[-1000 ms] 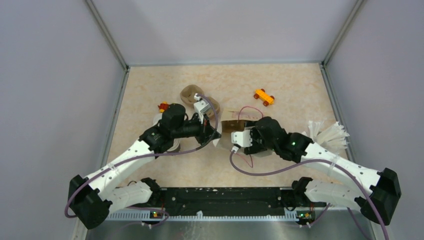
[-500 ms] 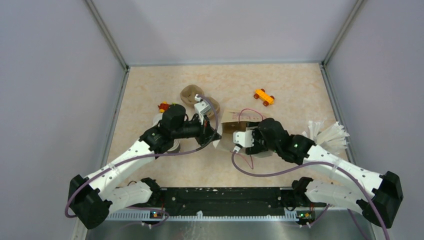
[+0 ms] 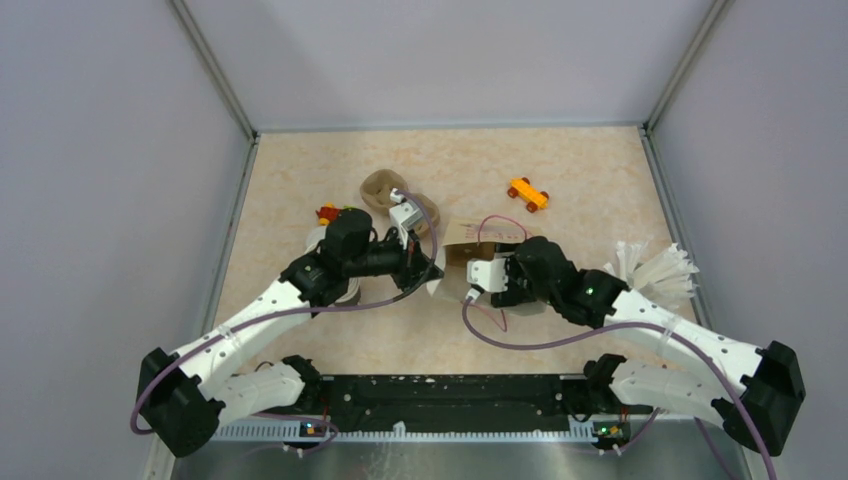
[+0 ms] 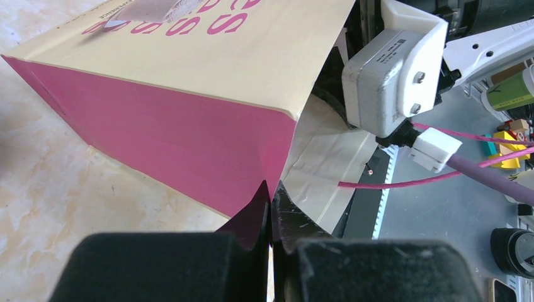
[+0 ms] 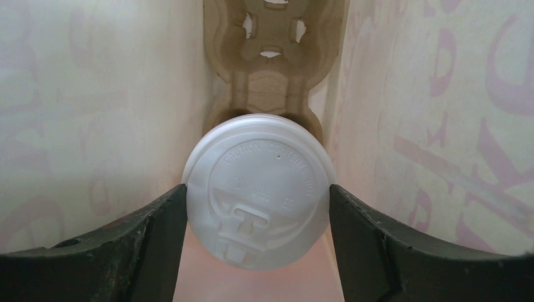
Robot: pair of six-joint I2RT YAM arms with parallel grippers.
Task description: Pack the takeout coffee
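Gripping the takeout coffee [image 5: 258, 182] by its lid with the right tool [image 5: 257, 198], inside the paper bag [image 4: 189, 132], just short of the cardboard carrier [image 5: 272, 75] deeper in. Pinching the bag's left rim with the left tool [image 4: 272, 211], jaws shut. Nearly packed, seemingly; left: seat, release, withdraw.

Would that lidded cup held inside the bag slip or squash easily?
Possibly slippery: the right hand grips the takeout coffee by its smooth plastic lid. That thin lid could flex or pop off if squeezed.
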